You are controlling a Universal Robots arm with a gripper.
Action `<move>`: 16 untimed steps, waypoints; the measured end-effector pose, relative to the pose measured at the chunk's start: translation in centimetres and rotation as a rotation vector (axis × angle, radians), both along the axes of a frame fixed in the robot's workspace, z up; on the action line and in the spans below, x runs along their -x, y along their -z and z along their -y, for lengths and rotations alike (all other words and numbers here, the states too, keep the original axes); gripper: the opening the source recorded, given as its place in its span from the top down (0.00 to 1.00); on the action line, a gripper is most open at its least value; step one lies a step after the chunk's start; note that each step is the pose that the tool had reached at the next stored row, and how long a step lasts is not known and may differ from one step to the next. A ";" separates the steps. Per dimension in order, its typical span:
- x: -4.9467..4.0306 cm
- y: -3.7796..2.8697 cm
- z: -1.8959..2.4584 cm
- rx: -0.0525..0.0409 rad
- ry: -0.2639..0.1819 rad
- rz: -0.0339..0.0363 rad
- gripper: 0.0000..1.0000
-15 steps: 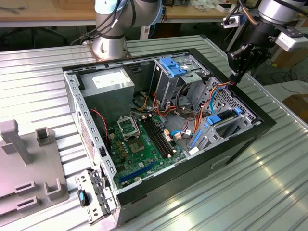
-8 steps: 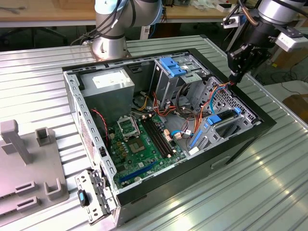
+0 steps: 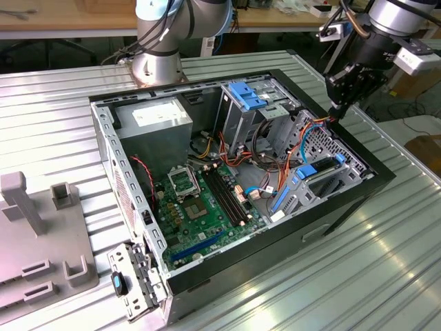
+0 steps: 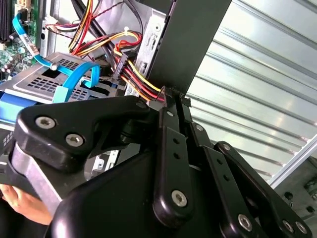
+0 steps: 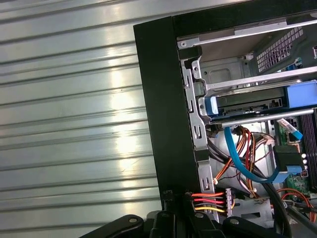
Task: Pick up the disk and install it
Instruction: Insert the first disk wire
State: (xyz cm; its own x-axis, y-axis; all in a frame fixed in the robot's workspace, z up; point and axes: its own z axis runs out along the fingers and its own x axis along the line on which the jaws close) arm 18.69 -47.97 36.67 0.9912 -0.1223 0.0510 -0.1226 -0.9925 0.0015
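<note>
End effector (image 3: 337,110) at case (image 3: 241,265), disk (image 5: 247,102) half-hidden

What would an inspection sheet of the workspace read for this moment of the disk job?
Surface: ribbed metal table, carrying an open computer case.
Job's things: the disk, with blue side rails, sits in a drive bay inside the case, apart from the end effector.
Clutter: grey fixture plate with upright blocks at the exterior view's left; pale-blue bracket inside the case.
Grippers: end effector hangs at the case's wall on the exterior view's right, with no disk in it.
Cables: blue cable lies loose inside the case, close to the end effector, which holds the red-yellow wire bundle.
Surroundings: wooden benches behind the table; arm base beside the case.
</note>
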 end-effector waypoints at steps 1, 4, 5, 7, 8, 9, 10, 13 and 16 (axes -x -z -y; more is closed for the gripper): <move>0.00 -0.23 0.00 -0.0004 0.000 -0.0007 0.83; 0.00 -1.06 0.00 -0.0005 0.002 -0.0039 0.83; 0.00 -1.06 0.00 -0.0006 0.021 -0.0040 0.83; 0.00 -1.07 0.00 -0.0004 0.052 -0.0039 0.83; 0.00 -1.07 0.01 -0.0004 0.071 -0.0039 0.83; 0.00 -1.07 0.00 -0.0005 0.104 -0.0039 0.83; 0.00 -1.07 0.00 -0.0005 0.124 -0.0039 0.83; 0.00 -1.07 0.00 -0.0006 0.174 -0.0039 0.83; 0.00 -1.06 0.00 -0.0008 0.231 -0.0039 0.83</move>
State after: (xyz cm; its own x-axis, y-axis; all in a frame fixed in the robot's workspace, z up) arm 18.68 -47.98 37.74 0.9369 -0.3464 0.0471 -0.3469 -0.9379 0.0017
